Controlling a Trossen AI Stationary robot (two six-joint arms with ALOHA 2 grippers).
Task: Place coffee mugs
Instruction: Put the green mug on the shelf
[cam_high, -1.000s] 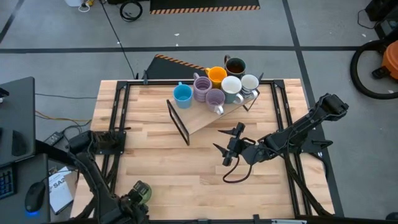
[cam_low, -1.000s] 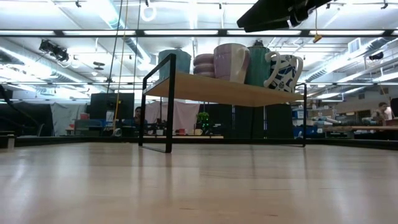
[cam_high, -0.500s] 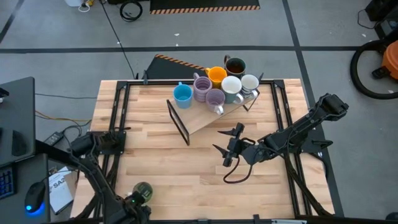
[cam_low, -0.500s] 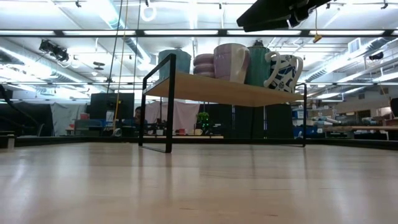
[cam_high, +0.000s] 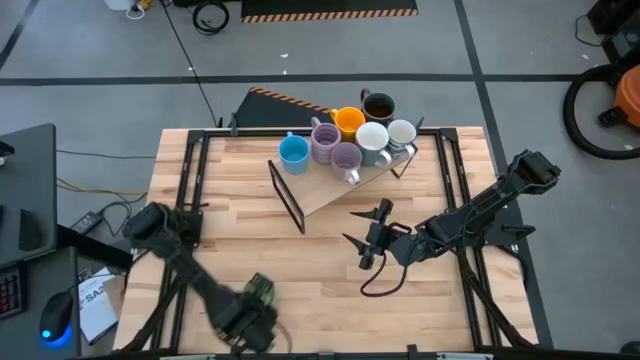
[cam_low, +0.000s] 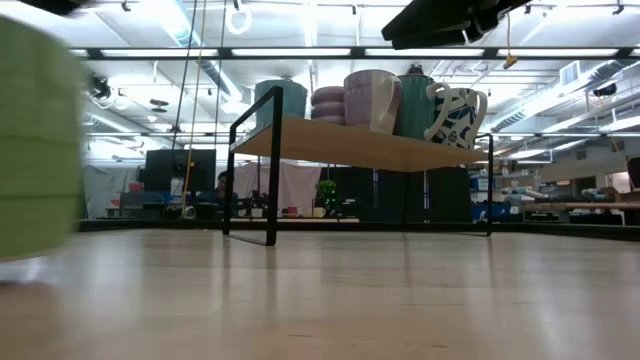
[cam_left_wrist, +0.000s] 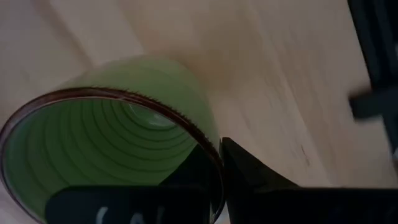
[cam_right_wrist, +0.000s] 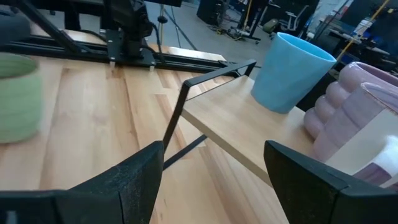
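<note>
My left gripper (cam_high: 256, 300) is shut on a green mug (cam_high: 262, 288) over the table's near left part; the mug also shows in the left wrist view (cam_left_wrist: 112, 137), in the low view (cam_low: 30, 150) and in the right wrist view (cam_right_wrist: 17, 96). Several mugs stand on a raised wooden shelf (cam_high: 330, 185) at the far middle: blue (cam_high: 293, 152), two purple (cam_high: 325, 140) (cam_high: 346, 157), orange (cam_high: 348, 122), dark (cam_high: 378, 105) and two white (cam_high: 372, 138) (cam_high: 402, 132). My right gripper (cam_high: 365, 224) is open and empty, in front of the shelf. My left gripper holds the green mug by its rim (cam_left_wrist: 208, 146), with one finger inside the mug and one finger (cam_left_wrist: 261, 183) outside its wall. The fingers come from above, pointing down. The mug is upright with its mouth up; I cannot tell whether it is clear of the table.
The shelf stands on black metal legs (cam_low: 272, 170) with open space beneath it. Black rails (cam_high: 190, 190) run along the table's left and right sides. Bare wood lies between the green mug and the shelf.
My left gripper has carried the green mug from the table's near left corner toward the right and a little toward the far edge. The mug has come into the low view at its left. My right arm and the shelf mugs have kept still.
</note>
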